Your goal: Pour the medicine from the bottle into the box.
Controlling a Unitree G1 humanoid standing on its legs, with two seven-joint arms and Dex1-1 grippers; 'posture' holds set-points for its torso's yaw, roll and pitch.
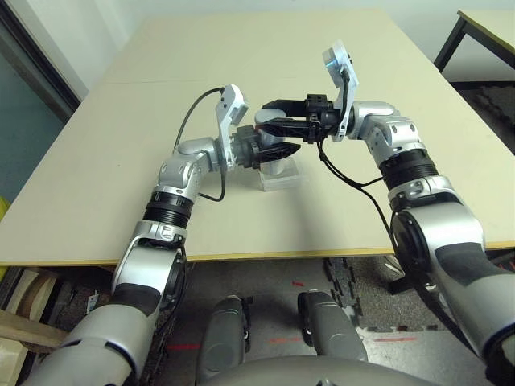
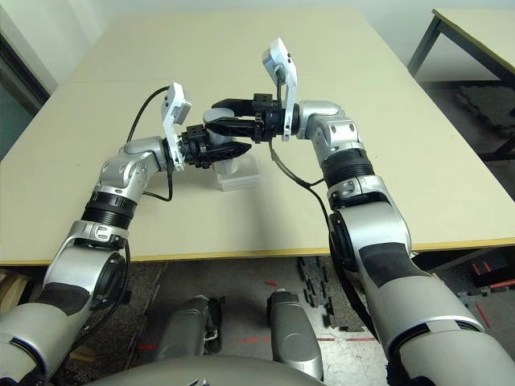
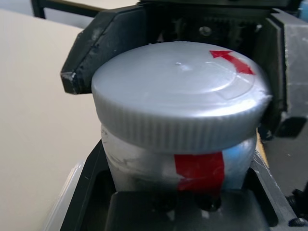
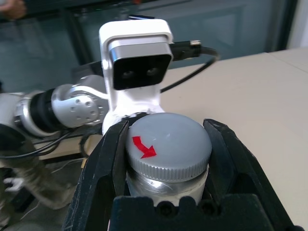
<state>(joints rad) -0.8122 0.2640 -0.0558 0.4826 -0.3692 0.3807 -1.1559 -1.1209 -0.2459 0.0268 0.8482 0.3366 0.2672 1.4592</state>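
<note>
Bottle (image 3: pixel 192 168) clamped upright in left gripper (image 1: pixel 269 151), above box (image 1: pixel 279 178). Right gripper (image 4: pixel 168 149) closed on cap (image 4: pixel 168 144).

A wide, pale beige rectangular table (image 1: pixel 241 56) spreads out ahead of me, with a faint straight seam (image 1: pixel 161 81) running across its top. Off to my right, well apart from it, I see the corner of a second beige tabletop (image 1: pixel 491 28) on a slanting black metal leg (image 1: pixel 451 44). Beneath the near edge lies dark grey floor (image 1: pixel 273 281) with small red marks (image 1: pixel 298 284), and black interlocking mat tiles (image 1: pixel 354 293). Pale wooden planks (image 1: pixel 24 301) sit low on my left, below a dull teal wall panel (image 1: pixel 20 129).
</note>
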